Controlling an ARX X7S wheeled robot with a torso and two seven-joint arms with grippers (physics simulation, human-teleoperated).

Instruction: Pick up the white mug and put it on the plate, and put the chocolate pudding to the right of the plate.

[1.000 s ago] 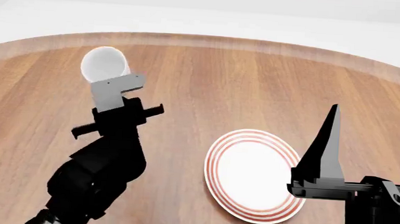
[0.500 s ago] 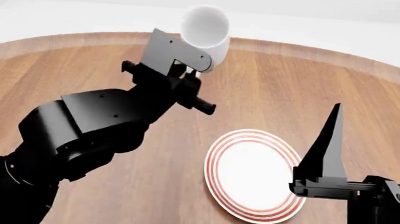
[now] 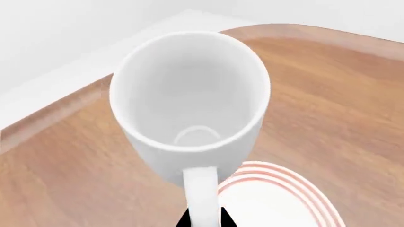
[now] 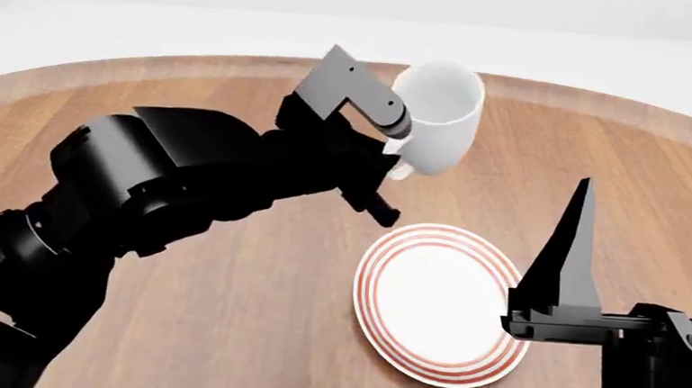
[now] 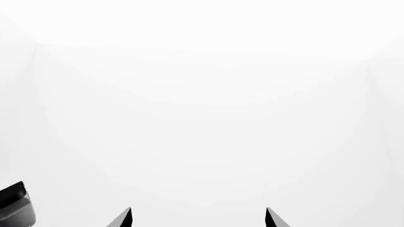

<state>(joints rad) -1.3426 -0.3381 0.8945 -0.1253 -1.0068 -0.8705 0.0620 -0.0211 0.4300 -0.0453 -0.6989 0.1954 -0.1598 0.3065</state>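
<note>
Left jaws [image 4: 388,135] are clamped on the white mug's [image 4: 439,114] handle, mug in the air beyond the plate [image 4: 436,300], off its far-left edge. I'd swing it over the plate's middle, keep it upright, lower gently before letting go. Right jaws [image 4: 643,253] sit spread wide and empty at the plate's right. Half a second back the mug was higher and further left of the plate; the plate hasn't budged on the counter [image 4: 257,279].
</note>
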